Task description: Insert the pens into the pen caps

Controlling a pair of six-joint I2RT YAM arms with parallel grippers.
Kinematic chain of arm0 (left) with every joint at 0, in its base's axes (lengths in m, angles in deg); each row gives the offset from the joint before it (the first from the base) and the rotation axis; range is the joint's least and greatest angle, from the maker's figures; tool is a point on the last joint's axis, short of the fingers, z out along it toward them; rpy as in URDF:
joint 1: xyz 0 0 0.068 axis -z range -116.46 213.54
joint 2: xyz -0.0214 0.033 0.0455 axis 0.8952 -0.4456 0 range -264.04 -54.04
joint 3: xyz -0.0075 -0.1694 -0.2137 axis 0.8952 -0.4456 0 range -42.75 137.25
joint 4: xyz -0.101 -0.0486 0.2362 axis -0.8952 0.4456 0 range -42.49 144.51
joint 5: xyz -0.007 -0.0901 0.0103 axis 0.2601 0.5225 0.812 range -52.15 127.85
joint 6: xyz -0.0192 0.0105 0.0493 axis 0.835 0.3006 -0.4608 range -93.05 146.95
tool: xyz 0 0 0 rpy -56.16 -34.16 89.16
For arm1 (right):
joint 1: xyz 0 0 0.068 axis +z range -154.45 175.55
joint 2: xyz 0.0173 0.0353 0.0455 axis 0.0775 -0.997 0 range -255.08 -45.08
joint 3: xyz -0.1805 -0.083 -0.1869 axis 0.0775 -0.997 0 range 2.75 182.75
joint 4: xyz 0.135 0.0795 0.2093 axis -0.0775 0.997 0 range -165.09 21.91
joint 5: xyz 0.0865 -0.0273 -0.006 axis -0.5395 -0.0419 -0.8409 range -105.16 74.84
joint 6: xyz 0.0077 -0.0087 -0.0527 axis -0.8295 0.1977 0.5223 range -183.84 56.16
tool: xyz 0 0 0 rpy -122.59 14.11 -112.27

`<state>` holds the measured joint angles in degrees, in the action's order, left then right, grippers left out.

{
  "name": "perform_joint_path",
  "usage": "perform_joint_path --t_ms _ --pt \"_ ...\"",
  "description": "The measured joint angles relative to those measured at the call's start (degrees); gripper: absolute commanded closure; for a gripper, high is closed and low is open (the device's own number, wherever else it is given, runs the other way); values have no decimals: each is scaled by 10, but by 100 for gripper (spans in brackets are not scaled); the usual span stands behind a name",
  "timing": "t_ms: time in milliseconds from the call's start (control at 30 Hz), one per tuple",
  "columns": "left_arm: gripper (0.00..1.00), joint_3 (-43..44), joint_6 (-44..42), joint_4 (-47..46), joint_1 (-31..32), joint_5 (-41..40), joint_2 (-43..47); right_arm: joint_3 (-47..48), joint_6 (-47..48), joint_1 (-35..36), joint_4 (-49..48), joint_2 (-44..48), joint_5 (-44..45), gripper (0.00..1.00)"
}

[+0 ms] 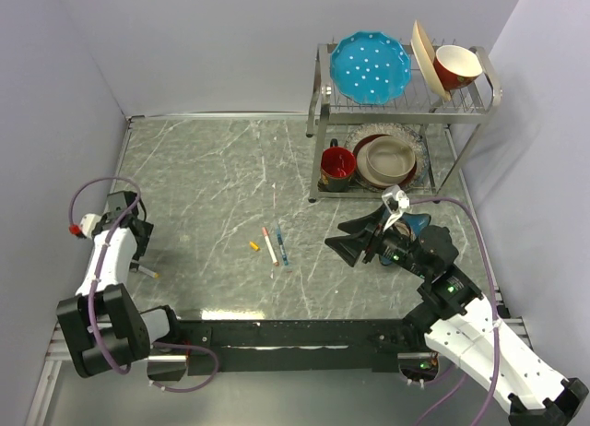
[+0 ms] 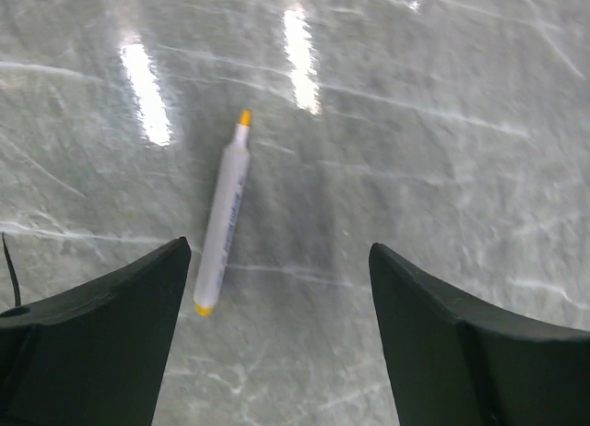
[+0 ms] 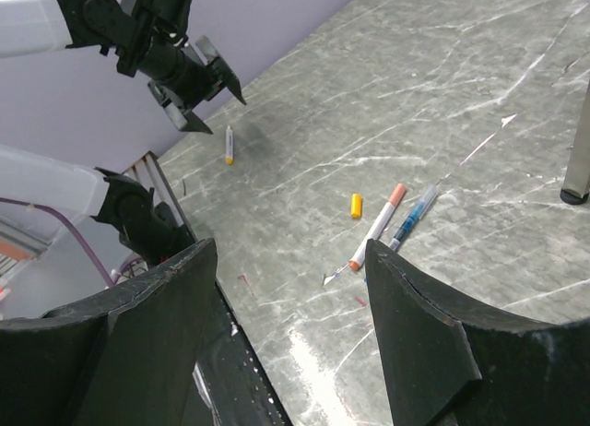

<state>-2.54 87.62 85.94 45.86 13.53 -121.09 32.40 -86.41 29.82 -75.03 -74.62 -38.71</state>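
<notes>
A white pen (image 2: pixel 224 218) with yellow ends lies flat on the marble table, just ahead of my left gripper (image 2: pixel 279 251), whose jaws stand open with nothing between them. From above, that pen (image 1: pixel 147 272) sits at the far left under the left gripper (image 1: pixel 138 249). Mid-table lie a loose yellow-orange pen cap (image 1: pixel 253 246), a white pen (image 1: pixel 269 245) with a salmon-pink end, and a blue pen (image 1: pixel 280 247). My right gripper (image 1: pixel 355 243) hovers open to their right, empty. Its wrist view shows the cap (image 3: pixel 356 205), white pen (image 3: pixel 376 228) and blue pen (image 3: pixel 413 216) ahead of the right gripper (image 3: pixel 288 251).
A metal dish rack (image 1: pixel 406 103) stands at the back right, holding a blue plate (image 1: pixel 370 67), bowls and a red mug (image 1: pixel 337 165). Grey walls close in on the left, back and right sides of the table.
</notes>
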Motion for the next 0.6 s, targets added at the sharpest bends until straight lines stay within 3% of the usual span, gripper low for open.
perform_joint_path --t_ms 433,600 --pt "34 -34 5 -51 -42 28 -67 1 -10 0 0 0 -12 27" --pt "49 -36 5 -60 -42 30 -86 2 -12 0 -1 0 -13 27"
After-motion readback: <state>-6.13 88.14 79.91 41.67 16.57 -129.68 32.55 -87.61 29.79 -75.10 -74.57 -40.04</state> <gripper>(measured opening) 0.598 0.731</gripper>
